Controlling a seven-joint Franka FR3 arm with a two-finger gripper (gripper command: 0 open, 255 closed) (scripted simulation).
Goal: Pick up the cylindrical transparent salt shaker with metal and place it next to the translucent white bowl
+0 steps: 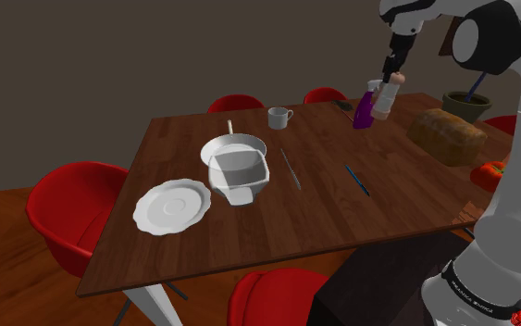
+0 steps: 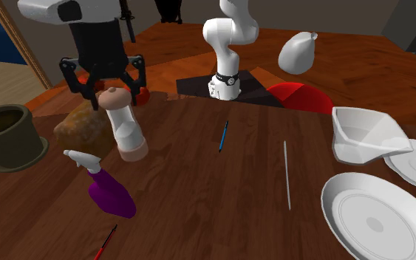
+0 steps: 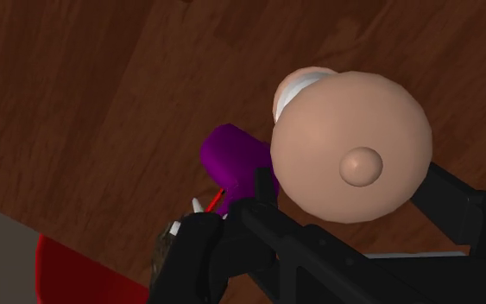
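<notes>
The salt shaker (image 1: 387, 98) has a white body and a rounded tan cap, and it stands upright on the wooden table (image 1: 249, 236) near its far right corner. In the second exterior view the shaker (image 2: 123, 125) rises in front of a bread loaf. My black gripper (image 2: 101, 80) hangs directly over the cap, open, its fingers (image 2: 72, 74) spread to both sides and not clasping it. In the wrist view the cap (image 3: 349, 151) sits between the fingers of the gripper (image 3: 353, 188). The round white bowl (image 1: 233, 146) lies mid-table, far from the shaker.
A purple spray bottle (image 1: 363, 111) stands right beside the shaker. A bread loaf (image 1: 445, 136), a plant pot (image 1: 465, 104) and a red tomato (image 1: 489, 174) crowd that corner. An angular white vessel (image 1: 240, 176), a plate (image 1: 172, 206), a mug (image 1: 279, 118), a knife (image 1: 291, 169) and a blue pen (image 1: 357, 179) lie nearby.
</notes>
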